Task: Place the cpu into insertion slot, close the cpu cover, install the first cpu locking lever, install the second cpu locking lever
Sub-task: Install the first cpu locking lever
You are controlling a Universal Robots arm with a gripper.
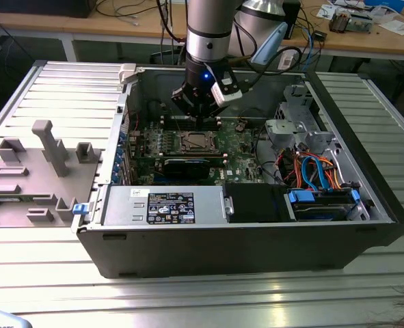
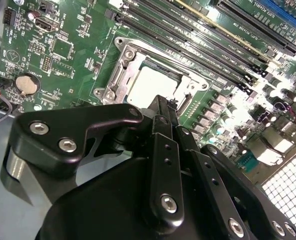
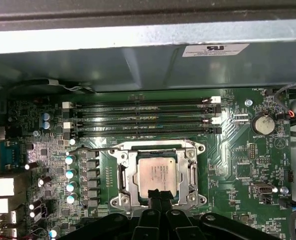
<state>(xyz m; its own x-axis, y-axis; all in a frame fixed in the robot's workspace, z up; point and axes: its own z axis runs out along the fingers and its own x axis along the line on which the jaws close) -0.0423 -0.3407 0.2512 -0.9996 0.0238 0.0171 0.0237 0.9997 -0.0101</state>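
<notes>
The claw (image 3: 158, 196) was clenched, fingers together and holding nothing, its tips just over the near edge of the cpu (image 3: 157, 173). The cpu lay seated in the insertion slot (image 3: 121, 175) with the cpu cover (image 3: 158, 148) down around it. Pressing off-centre there could probably scrape the chip or bend the frame.

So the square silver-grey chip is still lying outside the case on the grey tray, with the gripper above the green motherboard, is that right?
Not quite: the square silver-grey chip already sits in the metal-rimmed socket on the green motherboard, as the first wrist view shows. The gripper is indeed above the board.
</notes>
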